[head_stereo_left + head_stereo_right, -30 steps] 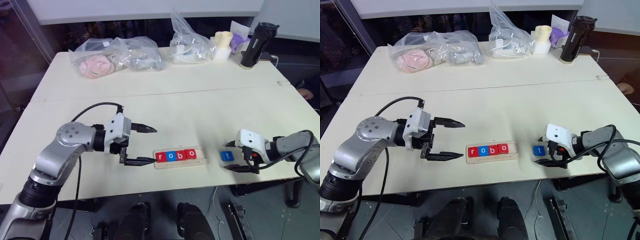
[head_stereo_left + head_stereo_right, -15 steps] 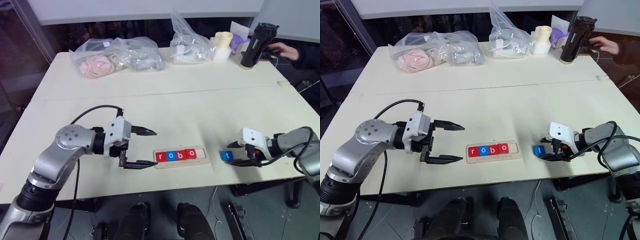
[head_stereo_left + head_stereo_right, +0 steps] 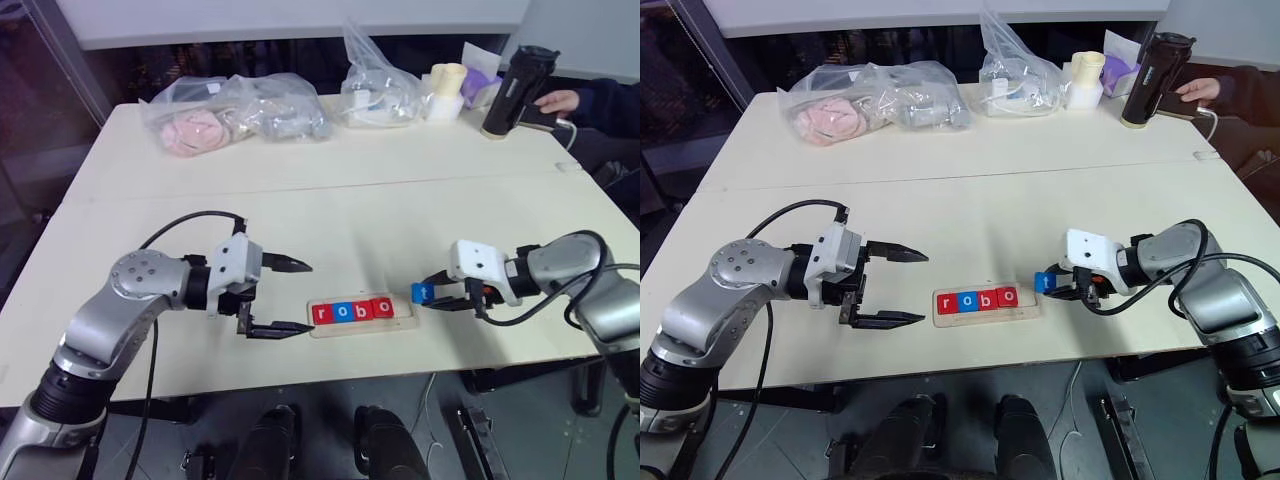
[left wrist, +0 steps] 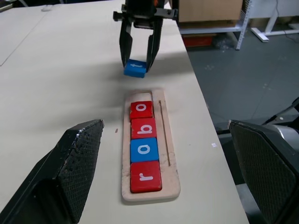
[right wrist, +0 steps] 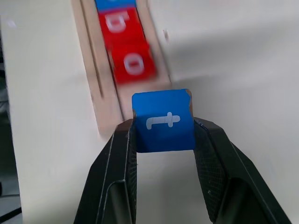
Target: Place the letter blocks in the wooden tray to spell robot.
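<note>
The right gripper (image 5: pixel 163 135) is clamped on the blue t block (image 5: pixel 163 120), one finger on each side face, the letter facing up. It holds the block above the table (image 3: pixel 330 200), just beside the tray's (image 4: pixel 172 154) empty end, near the last red o (image 4: pixel 141 110).

The block looks small, stiff and light, probably painted wood, so a grip by 2 opposite flat sides should hold it well. The faces seem smooth, and a loose pinch could let it twist or slip. It is likely not fragile. The groove is only slightly wider than a block, so the t will probably need to come down square to the groove and level, or an edge may catch on the rim.

The tray holds 4 blocks in a row, touching: red r (image 4: pixel 145 176), blue o (image 4: pixel 144 149), red b (image 4: pixel 143 128) and the red o. 1 slot at the end nearest the right gripper is bare.

The left gripper (image 3: pixel 290 297) hovers with its fingers spread wide and nothing between them, near the r end of the tray but apart from it.

Clear bags (image 3: pixel 235 113) lie at the far side of the table; what is in them cannot be made out.
</note>
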